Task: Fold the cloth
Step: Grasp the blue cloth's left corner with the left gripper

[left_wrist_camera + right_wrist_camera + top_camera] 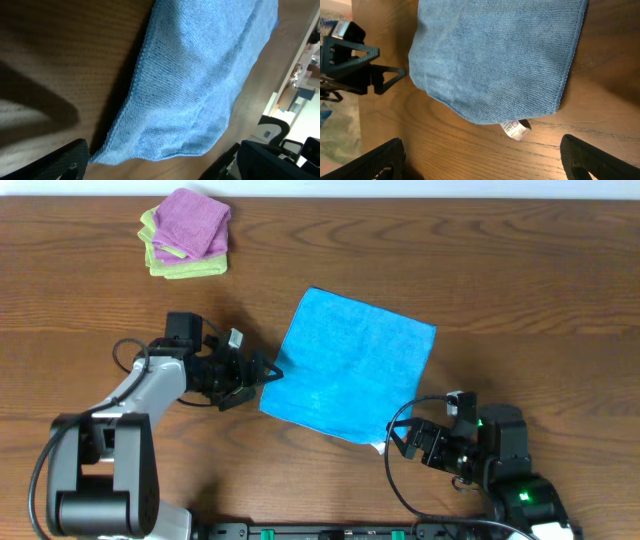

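Observation:
A blue cloth lies spread flat on the wooden table, a white label at its near corner. My left gripper is open at the cloth's left corner, and that corner lies between its fingers on the table. My right gripper is open just short of the near corner, with the cloth and label ahead of its fingers. Neither gripper holds anything.
A stack of folded cloths, purple on top of green, sits at the back left of the table. The left arm reaches in from the front left, the right arm from the front right.

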`<state>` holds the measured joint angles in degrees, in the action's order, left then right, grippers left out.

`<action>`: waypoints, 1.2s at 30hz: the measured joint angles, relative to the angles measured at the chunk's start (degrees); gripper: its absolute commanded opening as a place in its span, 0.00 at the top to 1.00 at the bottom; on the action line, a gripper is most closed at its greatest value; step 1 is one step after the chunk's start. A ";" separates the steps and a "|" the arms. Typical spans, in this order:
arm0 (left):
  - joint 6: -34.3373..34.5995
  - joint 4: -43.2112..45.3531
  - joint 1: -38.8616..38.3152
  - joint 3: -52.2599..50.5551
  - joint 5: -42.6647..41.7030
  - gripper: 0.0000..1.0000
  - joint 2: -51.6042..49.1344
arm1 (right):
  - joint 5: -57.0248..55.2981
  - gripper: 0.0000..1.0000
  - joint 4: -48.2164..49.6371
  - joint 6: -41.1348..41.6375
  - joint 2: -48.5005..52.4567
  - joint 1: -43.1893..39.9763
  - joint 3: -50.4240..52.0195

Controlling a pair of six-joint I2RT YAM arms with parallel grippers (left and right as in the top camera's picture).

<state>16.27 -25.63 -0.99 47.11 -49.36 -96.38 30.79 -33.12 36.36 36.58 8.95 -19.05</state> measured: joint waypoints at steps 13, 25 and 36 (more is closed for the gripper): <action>-0.07 3.54 0.00 0.42 -5.55 0.09 -5.68 | -0.74 0.01 0.83 0.55 0.04 0.00 0.00; -0.17 3.54 -0.79 0.44 -7.39 0.34 -8.22 | -1.25 0.01 1.29 0.55 4.35 0.00 0.02; -1.99 3.10 -3.32 0.26 -6.51 0.88 -8.33 | -2.60 0.01 3.45 0.59 9.84 0.00 0.13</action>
<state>14.28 -22.52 -4.32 47.37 -55.88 -104.71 28.18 -29.67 36.95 46.41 8.95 -18.92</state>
